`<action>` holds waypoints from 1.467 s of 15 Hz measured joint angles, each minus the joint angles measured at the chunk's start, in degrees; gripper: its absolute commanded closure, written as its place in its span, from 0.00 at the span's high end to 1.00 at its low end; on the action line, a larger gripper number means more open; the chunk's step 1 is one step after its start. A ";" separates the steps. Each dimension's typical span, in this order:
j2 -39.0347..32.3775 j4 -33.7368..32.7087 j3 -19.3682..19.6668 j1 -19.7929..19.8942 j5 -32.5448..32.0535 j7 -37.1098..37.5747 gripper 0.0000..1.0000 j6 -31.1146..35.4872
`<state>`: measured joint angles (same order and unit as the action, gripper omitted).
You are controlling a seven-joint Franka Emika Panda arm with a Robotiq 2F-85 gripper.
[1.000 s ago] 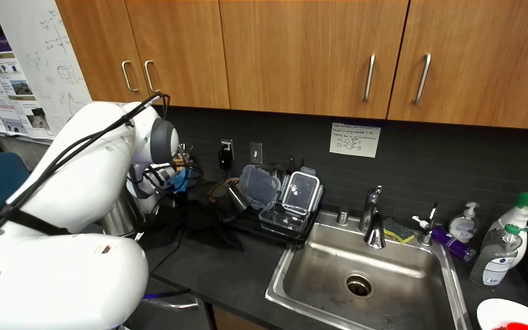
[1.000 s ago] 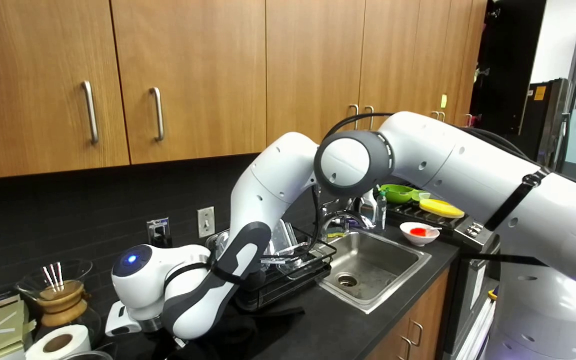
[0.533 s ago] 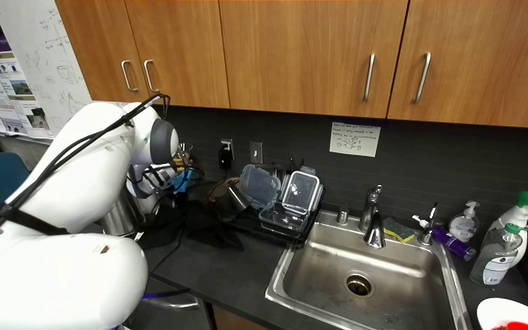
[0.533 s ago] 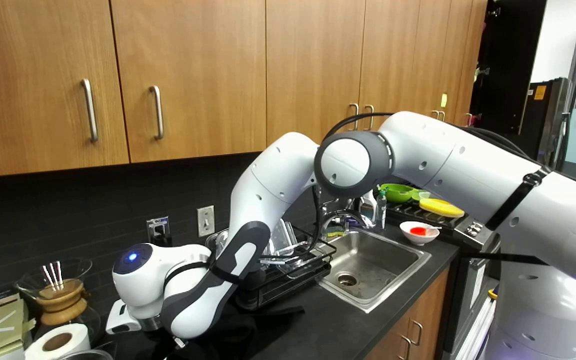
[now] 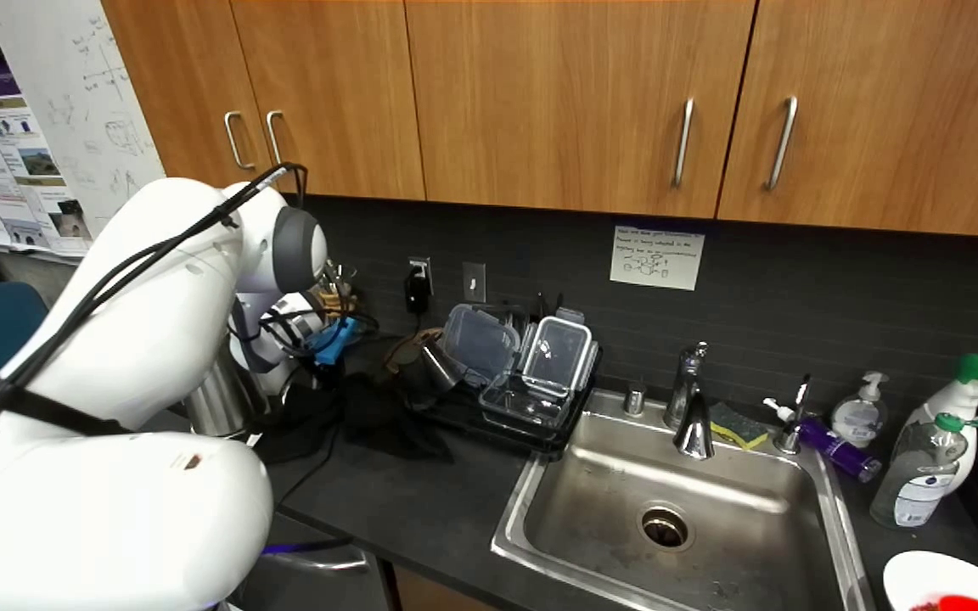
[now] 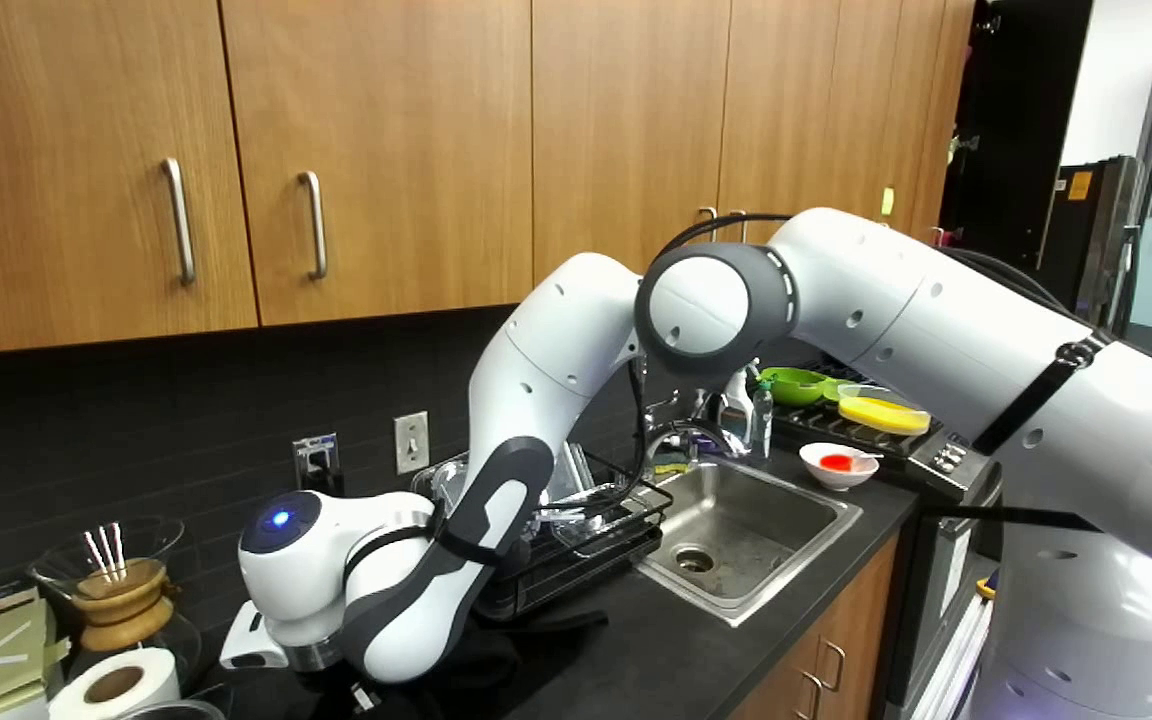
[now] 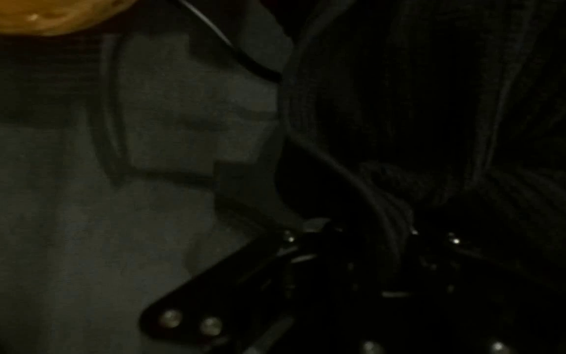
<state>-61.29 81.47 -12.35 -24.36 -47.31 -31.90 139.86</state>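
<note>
A black cloth (image 7: 410, 98) fills the right half of the dim wrist view. A fold of it runs down between the fingertips of my gripper (image 7: 375, 231), which looks shut on it. In both exterior views the cloth (image 5: 387, 420) lies bunched on the dark counter (image 5: 446, 492), beneath and beside my hand. The white hand (image 6: 281, 570) points down at the cloth; the fingers are hidden or lost in the dark there. At the upper left of the wrist view is a rounded yellow-brown object (image 7: 42, 17), cut off by the frame.
A dish rack (image 6: 556, 570) with clear containers (image 5: 557, 356) and a metal pitcher (image 5: 440, 365) stands between cloth and sink (image 5: 591, 509). Near the hand are a steel kettle (image 5: 222, 403), a glass carafe with wooden collar (image 6: 126, 600) and a paper roll (image 6: 116, 690).
Over the last half second the arm's elbow has risen slightly, and the hand has shifted a little, rightward in one exterior view. The gripper has stayed shut.
</note>
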 measured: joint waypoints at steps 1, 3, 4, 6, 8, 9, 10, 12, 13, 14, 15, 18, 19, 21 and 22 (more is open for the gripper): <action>0.83 1.71 0.18 -0.04 -0.34 1.91 0.02 1.01; 2.67 5.55 0.61 -0.15 -1.52 6.39 0.02 3.44; 3.65 7.56 0.89 -0.26 -2.11 8.72 0.02 4.70; 5.50 11.38 1.39 -0.49 -3.15 13.08 0.02 7.14; 7.10 14.69 1.86 -0.79 -4.15 17.17 0.02 9.32; 7.82 16.21 2.16 -0.99 -4.60 19.07 0.02 10.41; 8.51 17.64 2.48 -1.21 -5.12 20.83 0.02 11.50; 9.77 20.31 3.23 -1.74 -6.50 24.22 0.02 13.62; 10.30 21.41 3.52 -1.96 -7.01 25.52 0.02 14.48; 10.75 22.38 3.75 -2.14 -7.51 26.62 0.02 15.18; 11.15 23.19 3.88 -2.29 -7.84 27.47 0.02 15.64; 11.95 24.78 3.90 -2.33 -8.00 28.30 0.02 16.30; 12.06 25.01 3.90 -2.33 -8.00 28.31 0.02 16.35; 12.09 25.05 3.91 -2.32 -8.00 28.31 0.02 16.35; 12.10 25.05 3.90 -2.31 -8.00 28.22 0.02 16.32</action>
<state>-49.20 106.52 -8.45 -26.67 -55.32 -3.68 156.18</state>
